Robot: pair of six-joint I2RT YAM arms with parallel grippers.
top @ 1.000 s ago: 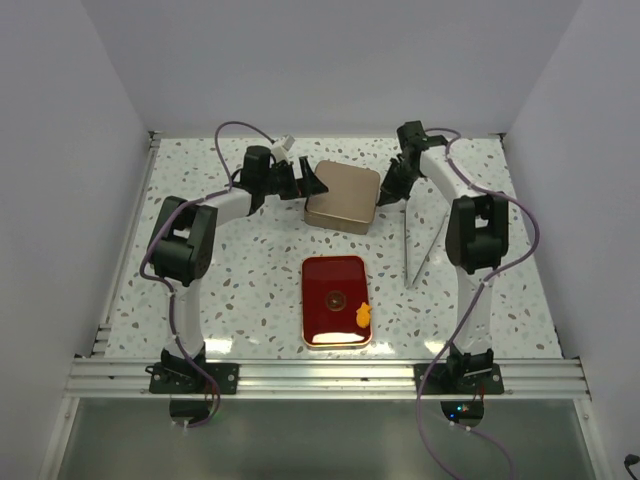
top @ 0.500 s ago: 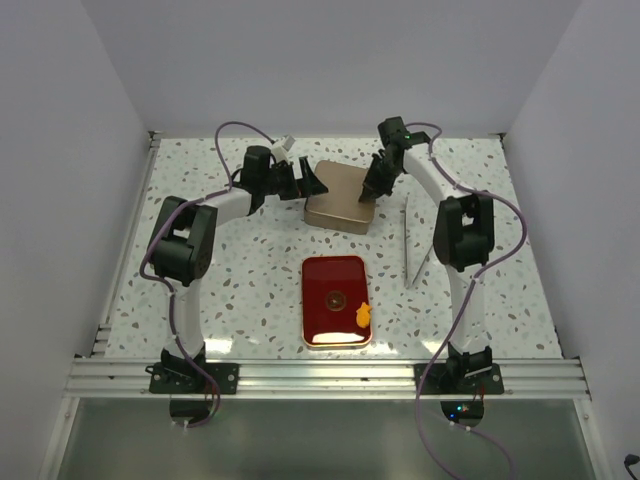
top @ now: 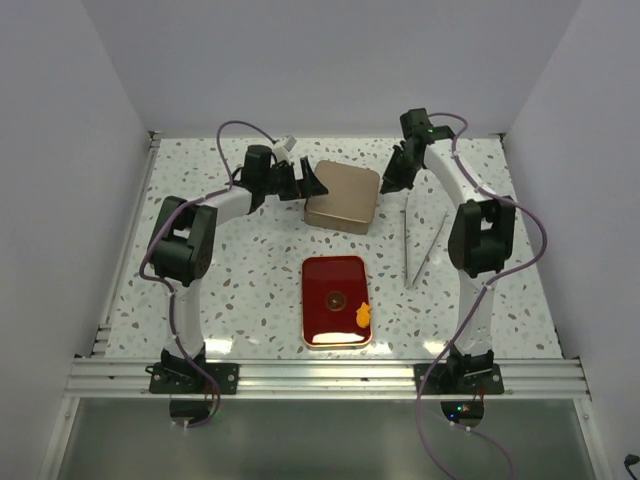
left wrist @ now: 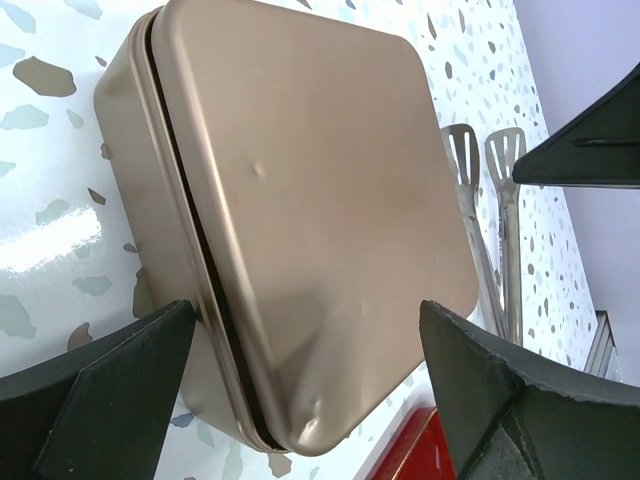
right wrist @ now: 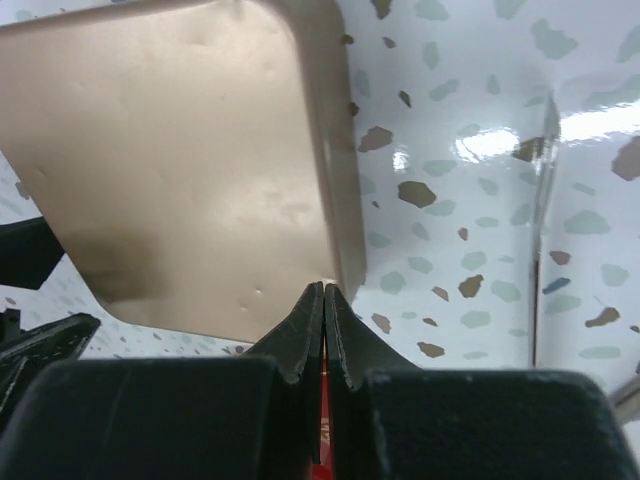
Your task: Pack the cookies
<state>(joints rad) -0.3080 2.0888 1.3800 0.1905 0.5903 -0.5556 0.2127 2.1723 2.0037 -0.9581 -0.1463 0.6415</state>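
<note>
An irregular orange cookie (top: 363, 315) and a small dark disc (top: 336, 297) lie on the red tray (top: 322, 275); the other cookies are out of view. A closed gold tin (top: 343, 196) stands behind the tray. My left gripper (top: 310, 181) is open at the tin's left side. In the left wrist view (left wrist: 308, 310) its jaws stand on either side of the tin's (left wrist: 300, 180) near corner without touching it. My right gripper (top: 389, 181) is shut and empty just off the tin's right edge. In the right wrist view (right wrist: 324, 290) its tips sit at the tin's (right wrist: 180, 150) corner.
Metal tongs (top: 420, 245) lie on the speckled table right of the tin and tray, and they also show in the left wrist view (left wrist: 490, 220). White walls close in the table at the left, back and right.
My right gripper swung left over the tin's right edge, then came back out to the right of it. The left gripper, tin, tray and cookies have not moved.
</note>
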